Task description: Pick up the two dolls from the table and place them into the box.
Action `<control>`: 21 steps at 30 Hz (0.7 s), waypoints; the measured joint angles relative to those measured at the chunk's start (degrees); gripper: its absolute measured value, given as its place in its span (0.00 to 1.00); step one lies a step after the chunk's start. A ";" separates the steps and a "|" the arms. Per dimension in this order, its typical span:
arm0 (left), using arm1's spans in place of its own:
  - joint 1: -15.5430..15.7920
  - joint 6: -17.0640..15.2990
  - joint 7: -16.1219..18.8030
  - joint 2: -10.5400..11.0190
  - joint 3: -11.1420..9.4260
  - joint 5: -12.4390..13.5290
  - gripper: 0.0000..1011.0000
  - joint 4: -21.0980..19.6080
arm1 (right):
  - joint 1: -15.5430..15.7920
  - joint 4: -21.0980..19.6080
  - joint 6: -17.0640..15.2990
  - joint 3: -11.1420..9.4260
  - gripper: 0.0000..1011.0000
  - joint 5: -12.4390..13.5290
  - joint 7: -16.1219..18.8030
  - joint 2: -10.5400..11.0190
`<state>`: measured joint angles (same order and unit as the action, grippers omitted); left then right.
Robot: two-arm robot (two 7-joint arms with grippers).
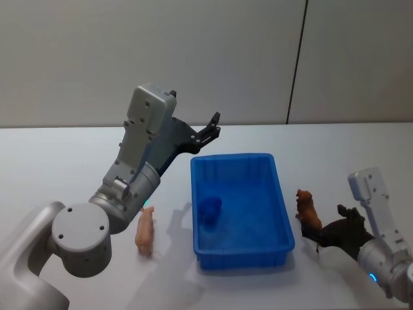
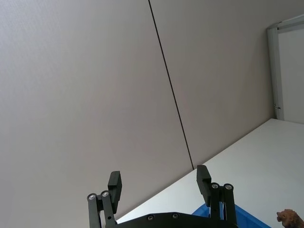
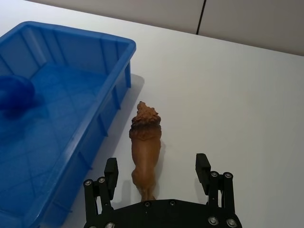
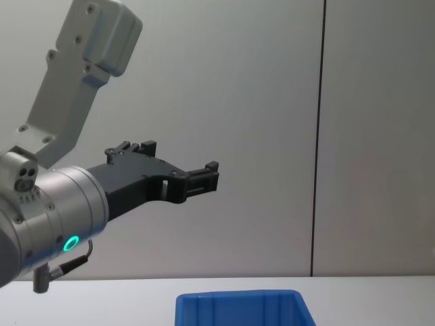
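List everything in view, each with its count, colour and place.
table: one, white, under everything.
box: one, bright blue, mid-table.
small object: one, dark blue, inside the box near its left wall; kind unclear.
pink doll: one, pink, lying on the table left of the box.
brown doll: one, brown, on the table right of the box.
wall: one, grey, behind the table.
left gripper: one, black, raised beyond the box's far left corner, fingers open, empty.
right gripper: one, black, at the brown doll's rear end, fingers open.

Pink doll (image 1: 146, 231) L of blue box (image 1: 242, 260), brown doll (image 1: 308, 208) R, on table (image 1: 58, 161).
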<state>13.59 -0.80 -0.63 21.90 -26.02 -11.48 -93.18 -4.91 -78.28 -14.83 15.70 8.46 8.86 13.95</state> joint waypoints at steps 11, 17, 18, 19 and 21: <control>0.00 0.00 0.01 0.00 0.00 0.00 0.99 0.00 | -1.75 3.86 1.60 0.57 0.99 -0.55 2.10 -1.15; 0.00 0.00 0.00 0.00 0.00 0.00 0.99 0.00 | -2.41 5.47 2.04 0.77 0.94 -0.50 2.42 -1.64; 0.00 0.00 0.00 0.00 0.00 0.00 0.99 0.00 | -2.50 5.69 2.05 0.80 0.93 -0.47 2.41 -1.71; 0.00 0.00 0.00 0.00 0.00 0.00 0.99 0.00 | -2.61 6.02 2.08 0.83 0.89 -0.40 2.41 -1.82; 0.00 0.00 0.00 0.00 0.00 0.00 0.99 0.00 | -2.72 6.29 2.08 0.87 0.85 -0.36 2.37 -1.91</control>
<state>13.59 -0.79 -0.63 21.90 -26.02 -11.48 -93.18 -7.63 -72.00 -12.75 16.57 8.11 11.23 12.04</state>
